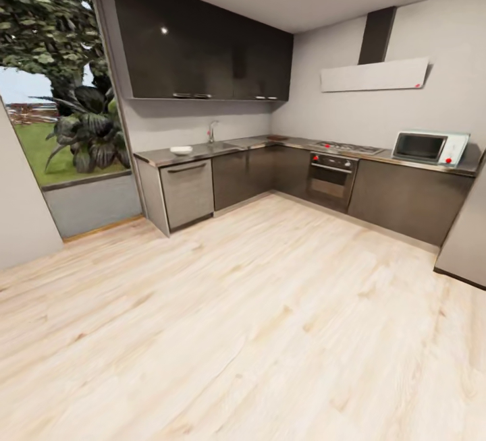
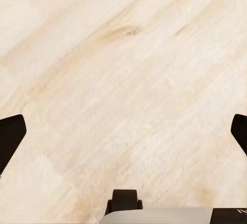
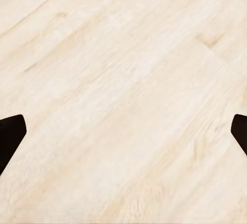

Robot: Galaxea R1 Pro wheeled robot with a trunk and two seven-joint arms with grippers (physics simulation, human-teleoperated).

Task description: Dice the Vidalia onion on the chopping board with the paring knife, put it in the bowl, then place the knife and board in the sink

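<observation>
The kitchen lies across the room in the head view. Its grey countertop (image 1: 162,155) runs along the far wall, and a small white bowl (image 1: 181,150) sits on it near the left end. To the right of the bowl are the sink (image 1: 226,145) and its chrome faucet (image 1: 212,132). The Vidalia onion, paring knife and chopping board cannot be made out from this distance. My left gripper (image 2: 123,131) and right gripper (image 3: 123,131) both hang open over the light wood floor, dark fingertips (image 2: 9,134) (image 3: 10,131) wide apart, nothing between them.
Glossy black upper cabinets (image 1: 202,50) hang above the counter. An oven (image 1: 331,178) with a hob sits in the right run, and a microwave (image 1: 428,147) stands further right. A large window (image 1: 54,83) is at the left, a grey appliance side (image 1: 466,239) at the right. Wood floor (image 1: 243,319) stretches between.
</observation>
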